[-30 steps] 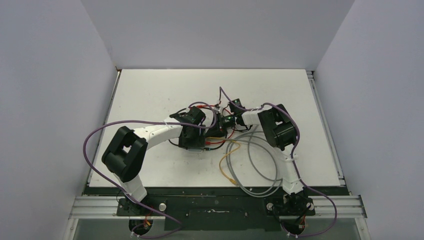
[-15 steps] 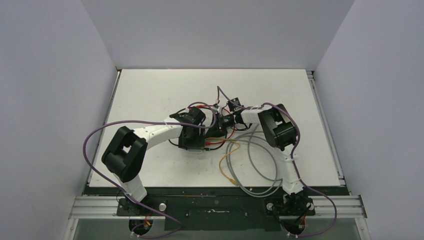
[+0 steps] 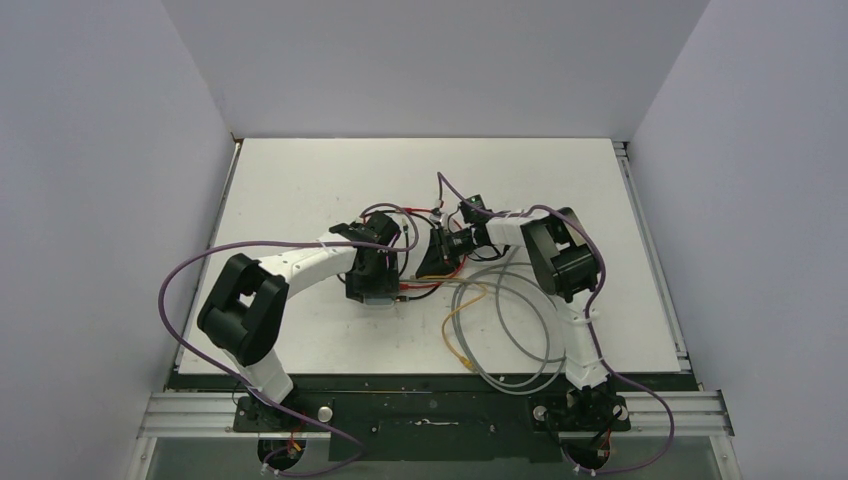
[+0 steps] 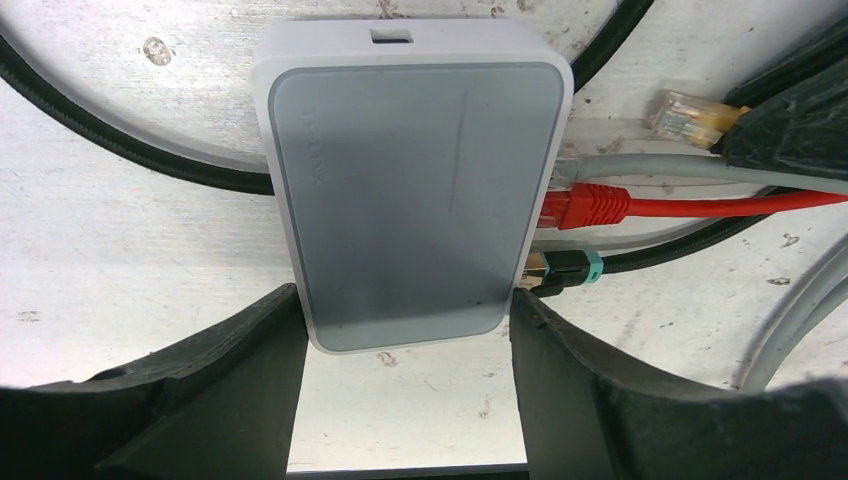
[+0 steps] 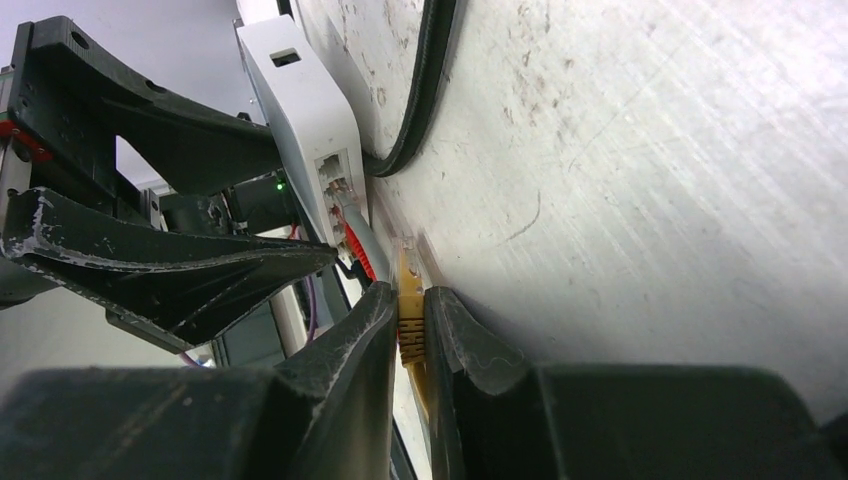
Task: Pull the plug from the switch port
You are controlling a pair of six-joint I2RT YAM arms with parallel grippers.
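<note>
While you are clamping switch (image 4: 415, 200) flat on table (image 4: 120, 260) with left gripper (image 4: 405, 330), your right gripper (image 5: 410, 315) is pinching yellow plug (image 4: 688, 113), already lying clear of switch edge. Pull judged done; red plug (image 4: 590, 207) is sitting in socket; only release remaining.

The switch (image 4: 415, 200) lies flat on the table (image 4: 120, 260) between my left fingers (image 4: 265, 350). Three cables (image 4: 600, 205) enter its edge on the right arm's side. Just off that edge, clear of it, the plug (image 5: 410, 325) sits between my right fingers (image 5: 455, 330).
</note>
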